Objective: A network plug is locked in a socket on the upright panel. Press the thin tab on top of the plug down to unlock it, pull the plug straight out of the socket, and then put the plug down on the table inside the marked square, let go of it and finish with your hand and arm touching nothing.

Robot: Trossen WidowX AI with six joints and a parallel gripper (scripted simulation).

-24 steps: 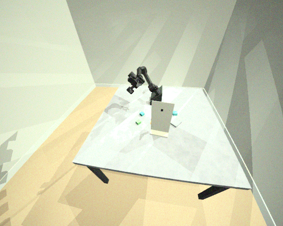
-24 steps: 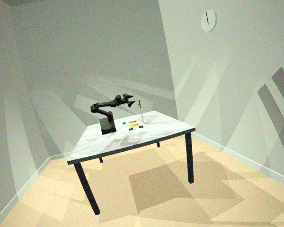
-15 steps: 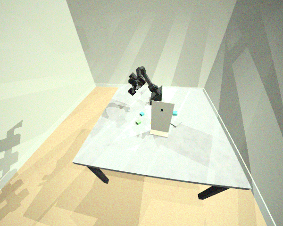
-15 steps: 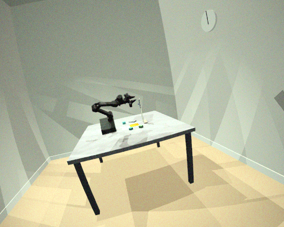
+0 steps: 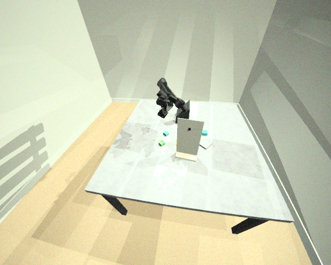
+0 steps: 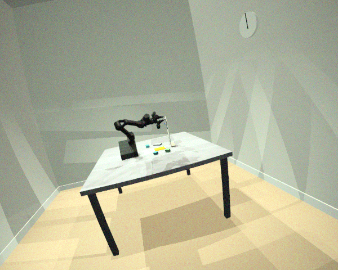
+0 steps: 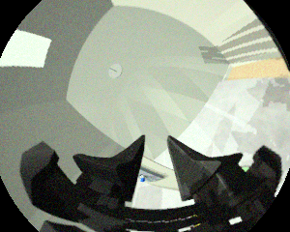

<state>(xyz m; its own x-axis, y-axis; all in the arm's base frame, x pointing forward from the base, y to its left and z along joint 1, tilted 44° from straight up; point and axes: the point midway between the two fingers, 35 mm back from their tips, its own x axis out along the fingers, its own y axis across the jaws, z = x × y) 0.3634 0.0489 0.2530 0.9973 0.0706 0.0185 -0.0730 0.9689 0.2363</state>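
The upright panel [image 5: 185,142] [image 6: 168,132] [image 7: 170,180] stands on a pale foot. Its small dark opening [image 5: 189,129] is near the top. A tiny blue spot [image 6: 164,123] [image 7: 142,179] shows on the robot's side, probably the plug at the socket; its tab is too small to make out. My gripper [image 6: 164,118] [image 7: 156,137] is partly open with nothing between the fingers. It is near the height of the panel's top, and off to the panel's left in the top view. A yellow flat patch [image 6: 159,148], possibly the marked square, lies between base and panel.
Two teal blocks [image 5: 166,133] [image 5: 204,132] and a green block [image 5: 161,143] [image 6: 167,150] lie around the yellow patch. A grey flat piece [image 5: 206,143] [image 6: 157,144] lies beside the panel. The arm's base [image 6: 128,150] stands behind them.
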